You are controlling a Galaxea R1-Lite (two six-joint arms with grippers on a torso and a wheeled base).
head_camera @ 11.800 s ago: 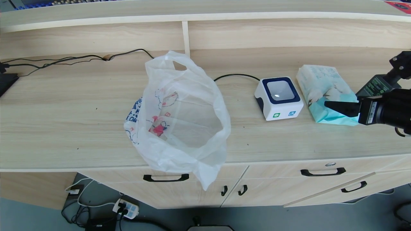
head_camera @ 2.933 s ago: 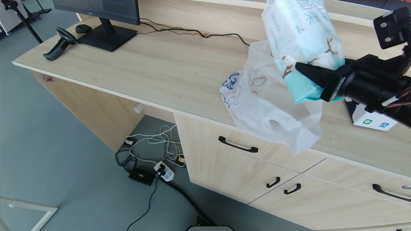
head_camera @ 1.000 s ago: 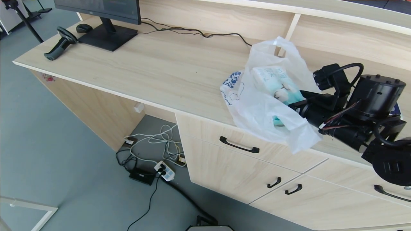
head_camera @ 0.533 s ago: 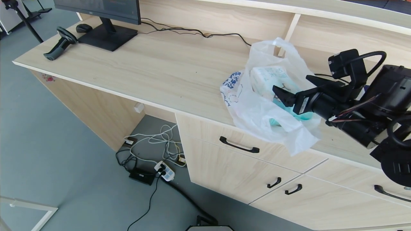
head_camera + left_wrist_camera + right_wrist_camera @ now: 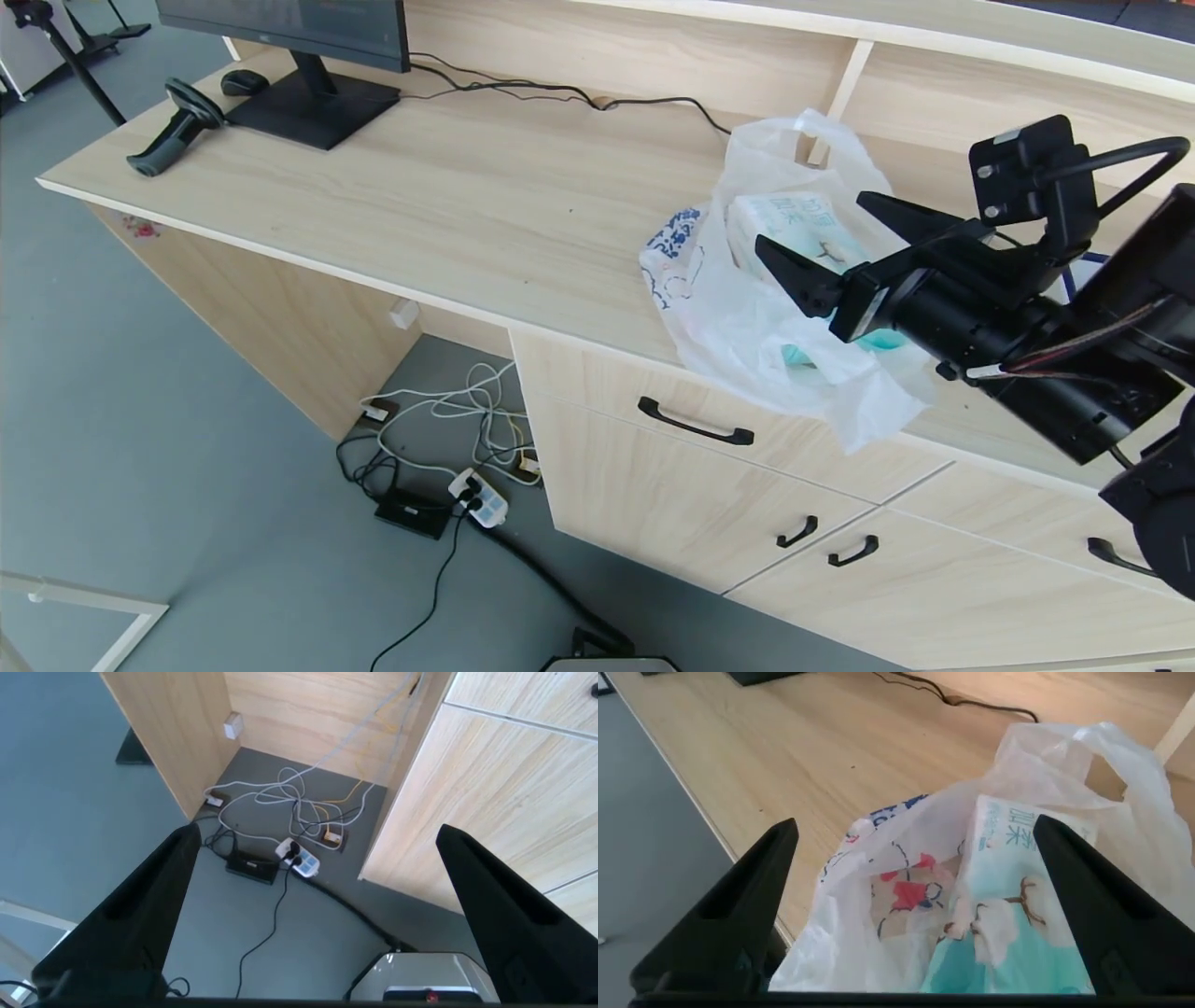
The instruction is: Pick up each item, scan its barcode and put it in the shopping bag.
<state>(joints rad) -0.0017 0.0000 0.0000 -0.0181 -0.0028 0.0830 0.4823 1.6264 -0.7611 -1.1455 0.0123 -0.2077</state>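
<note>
Inside bag [image 5: 738,322], teal-white pack [image 5: 789,219] (cotton print)

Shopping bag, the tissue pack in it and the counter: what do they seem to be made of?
Shopping bag: thin plastic film, translucent white and crumpled, with what lies inside showing through it.
Tissue pack: soft plastic wrap with a slight sheen, printed teal and white and creased. What it wraps is hidden.
Counter: pale wood-grain board, matt, likely laminate rather than solid wood.

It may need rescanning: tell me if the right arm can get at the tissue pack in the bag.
Probably yes: the right gripper hangs open close by the bag, whose mouth leaves the tissue pack uncovered.
</note>
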